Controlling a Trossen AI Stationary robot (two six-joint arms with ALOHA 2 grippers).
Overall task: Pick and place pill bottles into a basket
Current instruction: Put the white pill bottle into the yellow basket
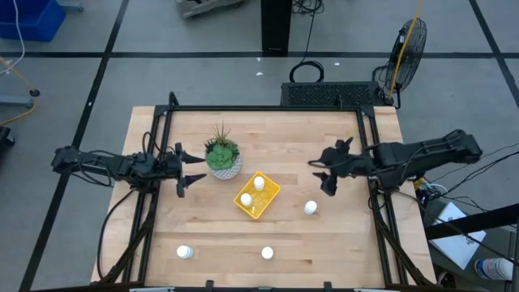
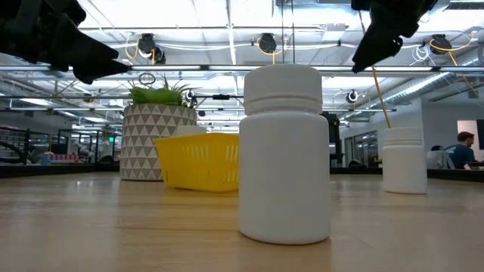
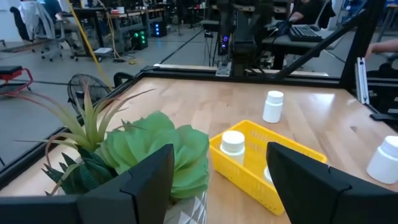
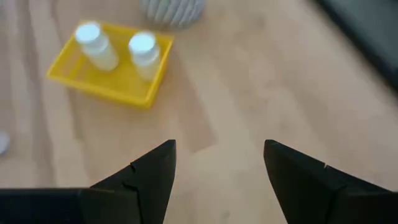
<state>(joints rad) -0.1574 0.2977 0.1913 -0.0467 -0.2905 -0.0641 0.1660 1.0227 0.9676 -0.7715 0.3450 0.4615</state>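
The yellow basket (image 1: 268,199) lies mid-table with two white pill bottles (image 1: 259,183) (image 1: 246,199) standing in it; the right wrist view shows them too (image 4: 93,43) (image 4: 144,50). One bottle (image 1: 310,208) stands on the table right of the basket. Two more (image 1: 185,252) (image 1: 267,253) stand near the front edge. My left gripper (image 1: 195,169) hovers open, left of the plant pot. My right gripper (image 1: 319,177) hangs open above the table, right of the basket, tipped downward. Neither has anything between its fingers.
A white patterned pot with a green plant (image 1: 223,160) stands just beyond the basket's left corner, close to my left gripper. A black frame (image 1: 268,108) runs along the table's far and side edges. Bare wood lies between the basket and my right gripper.
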